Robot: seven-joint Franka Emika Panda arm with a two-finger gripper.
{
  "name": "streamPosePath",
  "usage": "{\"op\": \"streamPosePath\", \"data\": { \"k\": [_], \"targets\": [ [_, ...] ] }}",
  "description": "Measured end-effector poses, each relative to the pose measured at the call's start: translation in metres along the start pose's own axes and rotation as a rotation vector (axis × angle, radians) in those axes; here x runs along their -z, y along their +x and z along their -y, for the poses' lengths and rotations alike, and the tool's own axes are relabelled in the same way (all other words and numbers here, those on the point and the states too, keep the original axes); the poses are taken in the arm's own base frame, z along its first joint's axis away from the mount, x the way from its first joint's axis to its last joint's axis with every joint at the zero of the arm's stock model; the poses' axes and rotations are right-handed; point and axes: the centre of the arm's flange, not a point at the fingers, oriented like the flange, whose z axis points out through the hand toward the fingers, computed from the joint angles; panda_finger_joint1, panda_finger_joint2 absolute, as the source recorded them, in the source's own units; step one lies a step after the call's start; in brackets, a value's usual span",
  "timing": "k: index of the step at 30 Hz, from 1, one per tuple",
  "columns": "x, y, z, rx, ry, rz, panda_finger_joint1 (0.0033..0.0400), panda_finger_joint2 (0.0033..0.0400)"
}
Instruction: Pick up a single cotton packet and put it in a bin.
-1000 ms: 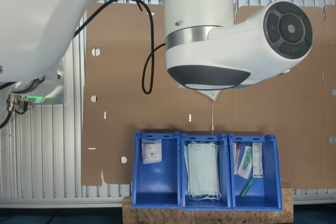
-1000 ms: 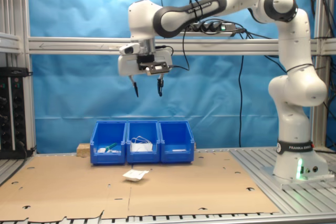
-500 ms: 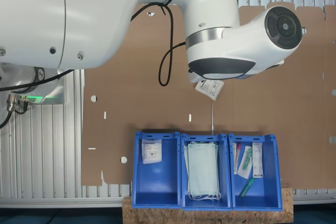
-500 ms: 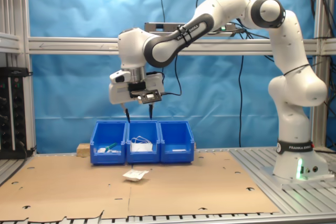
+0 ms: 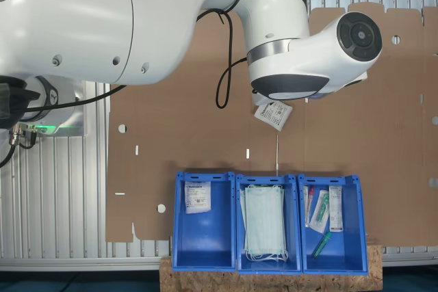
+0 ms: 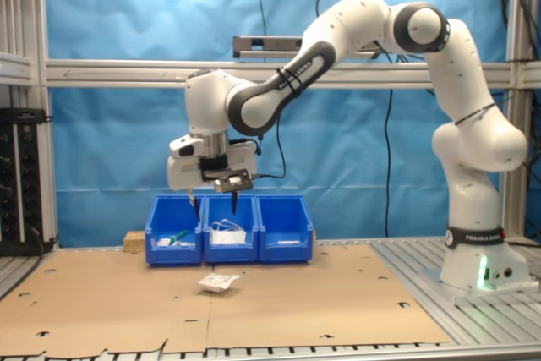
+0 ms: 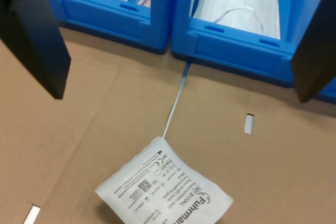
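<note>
In two of the bins: masks point(image 5: 264, 227), narrow packets point(image 5: 323, 213).

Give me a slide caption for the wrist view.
Open gripper hovers above a white cotton packet lying on cardboard before blue bins.

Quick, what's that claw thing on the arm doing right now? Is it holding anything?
Tool: open and holding nothing, above the cotton packet, which lies on the cardboard.

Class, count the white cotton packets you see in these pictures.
2. One packet lies on the cardboard before the bins; another lies in an end bin. Others may be hidden.
</note>
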Motion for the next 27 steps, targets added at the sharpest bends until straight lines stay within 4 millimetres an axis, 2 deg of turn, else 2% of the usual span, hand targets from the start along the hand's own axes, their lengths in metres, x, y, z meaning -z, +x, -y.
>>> {"op": "streamPosePath", "data": {
  "k": [27],
  "targets": [
    [-0.063,0.019,-0.004,0.021,-0.025,0.001,0.04,0.04]
  ]
}}
